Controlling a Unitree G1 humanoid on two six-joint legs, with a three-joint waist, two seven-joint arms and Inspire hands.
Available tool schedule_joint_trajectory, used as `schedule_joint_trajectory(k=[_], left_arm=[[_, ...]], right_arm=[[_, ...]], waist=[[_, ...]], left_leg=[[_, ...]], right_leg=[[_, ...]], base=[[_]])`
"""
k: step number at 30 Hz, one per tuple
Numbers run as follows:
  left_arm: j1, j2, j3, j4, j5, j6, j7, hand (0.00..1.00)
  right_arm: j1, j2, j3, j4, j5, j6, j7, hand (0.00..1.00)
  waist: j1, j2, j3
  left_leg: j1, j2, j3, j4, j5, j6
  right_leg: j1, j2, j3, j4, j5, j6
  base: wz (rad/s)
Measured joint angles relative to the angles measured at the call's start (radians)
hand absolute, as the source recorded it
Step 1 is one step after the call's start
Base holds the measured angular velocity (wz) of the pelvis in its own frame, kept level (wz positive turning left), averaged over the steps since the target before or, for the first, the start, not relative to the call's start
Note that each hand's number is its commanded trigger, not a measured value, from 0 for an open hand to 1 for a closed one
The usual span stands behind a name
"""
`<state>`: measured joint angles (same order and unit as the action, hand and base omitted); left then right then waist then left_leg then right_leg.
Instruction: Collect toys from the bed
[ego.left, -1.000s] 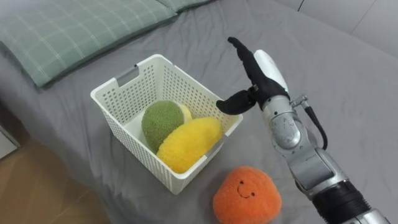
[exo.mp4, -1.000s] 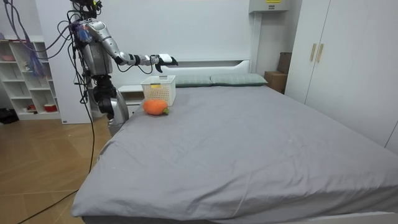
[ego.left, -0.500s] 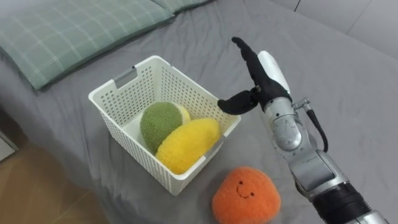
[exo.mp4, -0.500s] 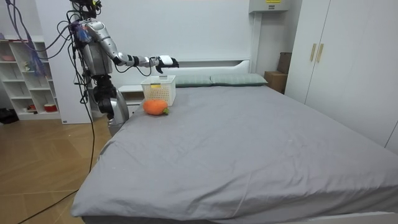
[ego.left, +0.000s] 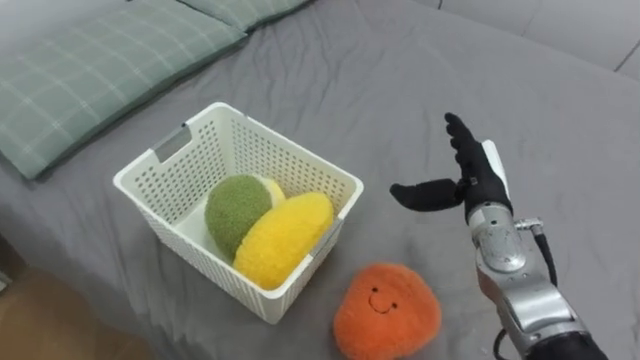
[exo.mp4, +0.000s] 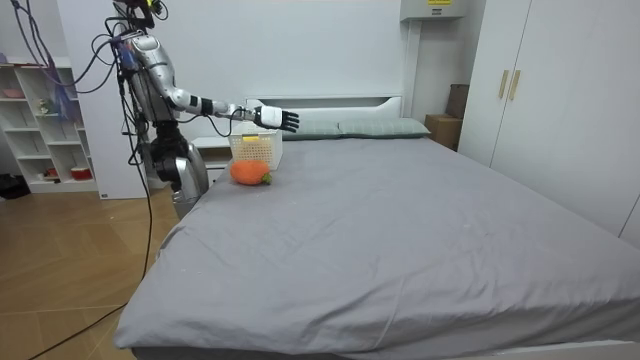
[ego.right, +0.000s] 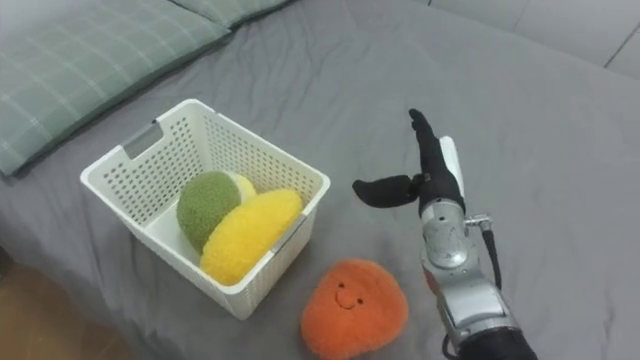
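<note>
On the grey-sheeted bed (ego.left: 560, 100), left eye view: the right hand (ego.left: 472, 185) hovers open and empty near the round orange plush toy (ego.left: 387, 312), just beside the white perforated plastic basket (ego.left: 190, 250). Room view: the robot stands at the bedside. Best, I think, is a wide grasp from above.

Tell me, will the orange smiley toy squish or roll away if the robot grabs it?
The orange smiley plush toy looks fuzzy and stuffed, so it probably squishes and weighs little. Its rounded shape might rock, but it sits on the soft grey bed, so rolling far seems unlikely. Fuzzy cloth likely grips well, not slippery.
</note>
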<state>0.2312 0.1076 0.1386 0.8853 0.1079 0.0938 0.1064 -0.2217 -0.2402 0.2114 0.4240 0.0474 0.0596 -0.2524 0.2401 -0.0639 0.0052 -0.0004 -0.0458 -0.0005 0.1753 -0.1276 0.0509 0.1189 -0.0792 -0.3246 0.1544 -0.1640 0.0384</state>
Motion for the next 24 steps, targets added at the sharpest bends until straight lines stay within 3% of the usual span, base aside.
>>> schedule_joint_trajectory(k=[4,10,19,24], left_arm=[[-0.004,-0.004,0.001,0.0,-0.002,-0.013,0.001,0.0],[-0.016,-0.014,0.002,0.0,-0.009,-0.013,-0.002,0.0],[-0.024,-0.01,-0.036,-0.014,-0.02,-0.016,-0.001,0.0],[-0.027,-0.008,-0.043,-0.014,-0.038,-0.017,-0.006,0.0]], right_arm=[[0.023,-0.002,-0.001,0.011,0.0,-0.002,0.006,0.0],[0.051,0.0,0.0,0.041,-0.011,-0.006,0.066,0.0],[0.085,0.008,0.084,0.109,-0.025,-0.001,0.219,0.0],[0.085,0.014,0.108,0.127,-0.11,0.029,0.298,0.0]], waist=[[-0.026,0.001,-0.0003],[-0.048,0.0,-0.0005],[-0.042,-0.015,-0.0065],[-0.03,-0.016,-0.0045]], left_leg=[[0.013,0.002,0.027,-0.008,-0.002,0.0],[0.013,0.002,0.029,-0.008,-0.003,0.001],[0.003,-0.001,0.028,-0.007,-0.003,0.002],[-0.005,0.001,0.022,-0.007,-0.005,0.003]], right_leg=[[0.0,0.002,0.023,0.0,0.001,0.0],[-0.002,0.001,0.026,-0.001,0.001,0.0],[-0.017,0.001,0.026,0.0,0.001,0.0],[-0.018,0.0,0.021,-0.001,0.001,0.0]], base=[[-0.17],[-0.01],[0.0],[0.0]])
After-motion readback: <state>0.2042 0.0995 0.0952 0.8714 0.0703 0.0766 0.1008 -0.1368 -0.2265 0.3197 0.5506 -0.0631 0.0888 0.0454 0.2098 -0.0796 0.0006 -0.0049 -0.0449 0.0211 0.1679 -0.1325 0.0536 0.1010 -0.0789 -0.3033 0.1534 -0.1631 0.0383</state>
